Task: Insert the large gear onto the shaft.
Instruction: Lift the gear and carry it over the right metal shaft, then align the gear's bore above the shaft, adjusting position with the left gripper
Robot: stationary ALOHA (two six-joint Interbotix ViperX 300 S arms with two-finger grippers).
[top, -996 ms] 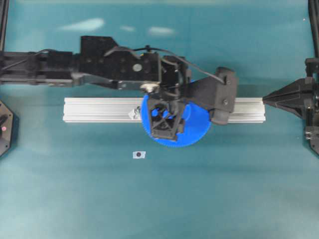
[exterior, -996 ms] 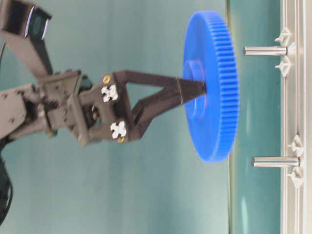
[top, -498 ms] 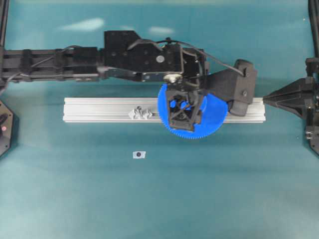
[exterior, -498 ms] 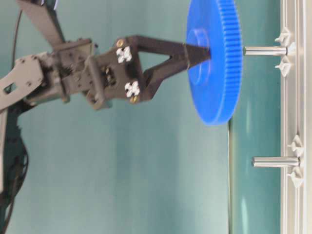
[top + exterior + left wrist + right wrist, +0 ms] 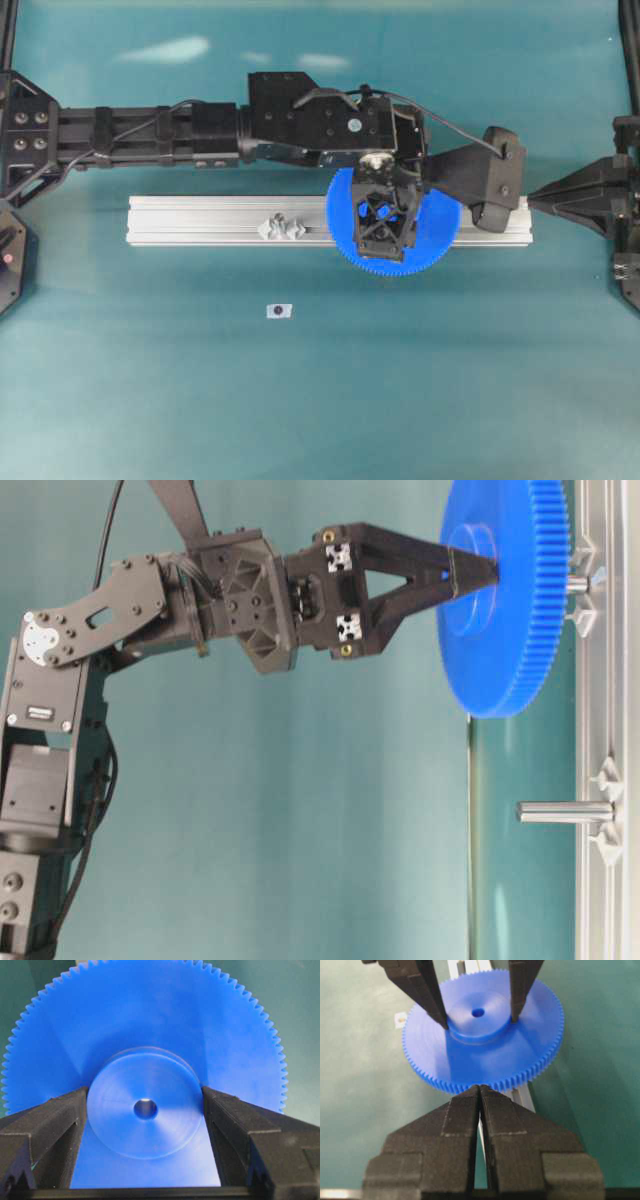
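Right gripper (image 5: 479,1091): fingertips pressed together, holding nothing, parked at the rail's end
Left gripper (image 5: 145,1110): fingers clamped on either side of the raised hub
Large gear (image 5: 497,600): held flat over the aluminium rail (image 5: 200,220), close above it
Shaft (image 5: 577,583): only its base shows past the gear's rim
Second pin (image 5: 563,812): bare, further along the rail

Large gear (image 5: 432,236) over rail (image 5: 200,220), shaft (image 5: 577,583) just behind; spare pin (image 5: 565,812) well apart
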